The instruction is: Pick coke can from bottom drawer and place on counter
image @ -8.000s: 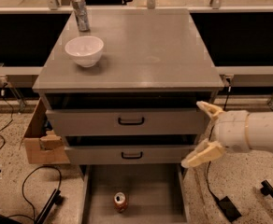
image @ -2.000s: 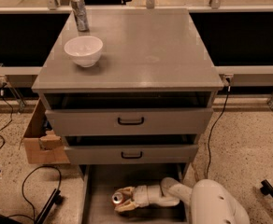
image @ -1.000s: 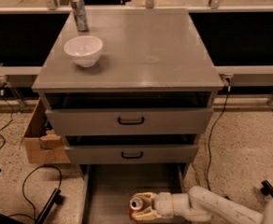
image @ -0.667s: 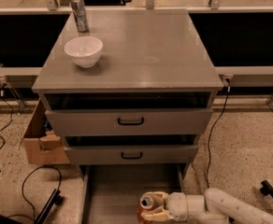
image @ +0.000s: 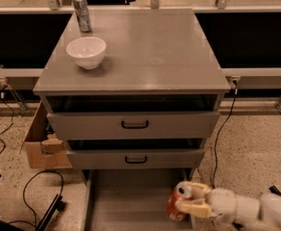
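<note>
Your gripper (image: 187, 199) is clenched on the coke can (image: 174, 209), low at bottom-right of view, by the right side of the open bottom drawer (image: 126, 203). Can's tilted, silver top up. Can't tell if it's clear of the drawer floor. On the worktop (image: 150, 47): white bowl (image: 86, 51) front-left, taller silver can (image: 82, 12) behind it. Cardboard box (image: 40, 146) on the floor, left of the cabinet.
</note>
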